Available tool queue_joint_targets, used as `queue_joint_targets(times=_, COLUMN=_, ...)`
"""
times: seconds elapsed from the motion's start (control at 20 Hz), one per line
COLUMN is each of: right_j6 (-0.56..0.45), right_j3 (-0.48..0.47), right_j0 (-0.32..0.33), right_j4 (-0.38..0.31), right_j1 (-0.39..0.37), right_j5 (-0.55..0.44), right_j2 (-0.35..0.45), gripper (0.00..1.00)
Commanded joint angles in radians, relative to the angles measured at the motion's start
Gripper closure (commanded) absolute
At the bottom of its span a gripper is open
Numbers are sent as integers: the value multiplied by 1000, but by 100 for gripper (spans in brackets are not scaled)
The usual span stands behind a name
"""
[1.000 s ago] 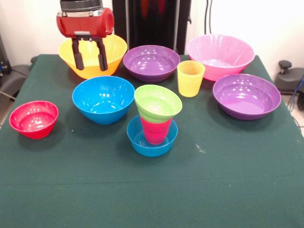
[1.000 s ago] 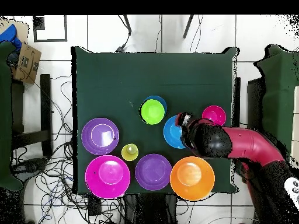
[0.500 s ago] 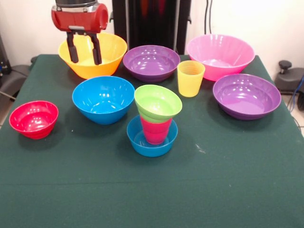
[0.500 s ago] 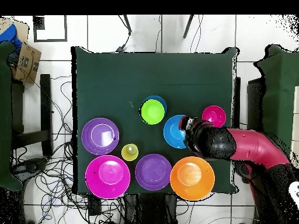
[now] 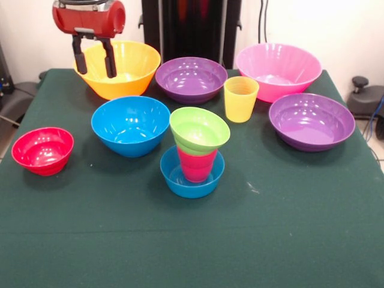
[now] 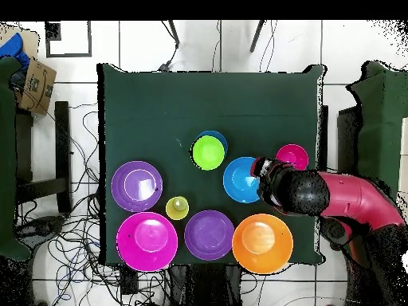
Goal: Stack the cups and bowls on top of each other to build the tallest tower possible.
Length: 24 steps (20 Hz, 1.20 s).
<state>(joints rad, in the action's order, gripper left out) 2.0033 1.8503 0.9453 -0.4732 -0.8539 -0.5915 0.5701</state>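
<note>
The tower stands mid-table: a small blue bowl [image 5: 192,175], a red cup [image 5: 196,165] in it, and a lime green bowl [image 5: 199,130] tilted on top; from above it shows as the green bowl [image 6: 209,152]. The yellow cup [image 5: 240,98] stands alone. The medium blue bowl [image 5: 131,125], small red bowl [image 5: 42,150], large yellow bowl [image 5: 120,68], two purple bowls [image 5: 191,78] [image 5: 311,120] and pink bowl [image 5: 278,70] sit around it. My gripper [image 5: 94,66] is open and empty, raised in front of the yellow bowl's left side.
In the overhead view the arm [image 6: 335,199] reaches in from the right, between the red bowl [image 6: 292,157] and the yellow bowl [image 6: 262,243]. The green cloth table [image 5: 192,240] has free room at its front. A cardboard box [image 6: 33,86] stands off the table.
My gripper has risen and moved left in the front view, away from the medium blue bowl, staying open and empty. The bowls, cups and tower have not moved.
</note>
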Motion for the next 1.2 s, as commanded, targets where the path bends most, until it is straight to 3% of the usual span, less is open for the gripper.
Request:
queue_joint_targets(times=0.05, right_j6=-80, right_j3=-59, right_j0=-37, right_j4=-28, right_j1=42, right_j5=-110, right_j2=-22, gripper=0)
queue_joint_targets(times=0.7, right_j6=-83, right_j3=-42, right_j0=-32, right_j4=-27, right_j1=28, right_j5=-95, right_j2=-16, gripper=0)
queue_joint_targets(times=1.0, right_j6=91, right_j3=-41, right_j0=-92, right_j4=5, right_j1=5, right_j5=-66, right_j2=-94, gripper=0)
queue_joint_targets(times=1.2, right_j6=213, right_j3=-36, right_j0=-133, right_j4=82, right_j1=-30, right_j5=-86, right_j2=-168, gripper=0)
